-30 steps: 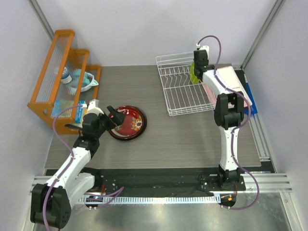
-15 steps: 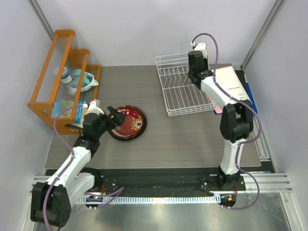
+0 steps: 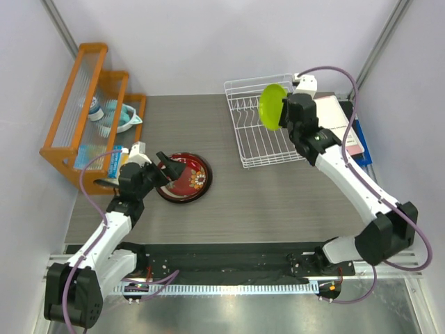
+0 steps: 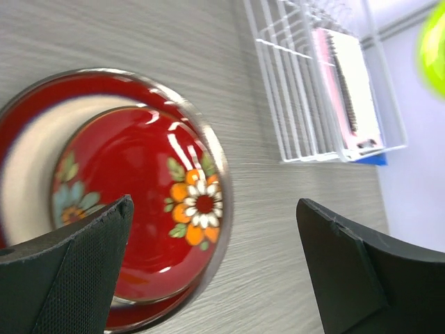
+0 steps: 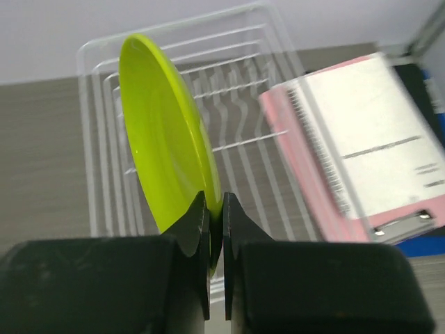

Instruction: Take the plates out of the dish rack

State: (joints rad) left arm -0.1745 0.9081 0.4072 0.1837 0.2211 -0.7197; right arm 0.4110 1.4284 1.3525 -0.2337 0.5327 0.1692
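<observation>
Two arms of mine reach over the grey wood-grain table (image 3: 278,202). Along its far left edge stands the orange wooden shelf (image 3: 76,104), and the white wire dish rack (image 3: 259,142) sits at the far right, with a pink notebook (image 3: 341,118) lying just beside it on the side away from the shelf.

Three plates lie stacked flat on the table, left of centre and well apart from the rack. At the bottom is the grey-rimmed plate (image 4: 224,209), of which I see only a thin edge. The dark-red-rimmed cream plate (image 4: 28,174) rests on it. The dark red plate (image 4: 139,188), with its painted flowers, sits on top.

The lime green plate (image 5: 163,153), the smallest of the four, stands on edge in the air over the far right part of the rack. In the top view it shows as a tilted disc above the wires.

My right gripper (image 5: 215,223) has its fingers pressed together on that plate's lower rim, pinching it between the pads. My left gripper (image 4: 208,271) hangs over the stack with its fingers spread wide, holding nothing. One finger is above the stack's near edge and the other is out over bare table.
</observation>
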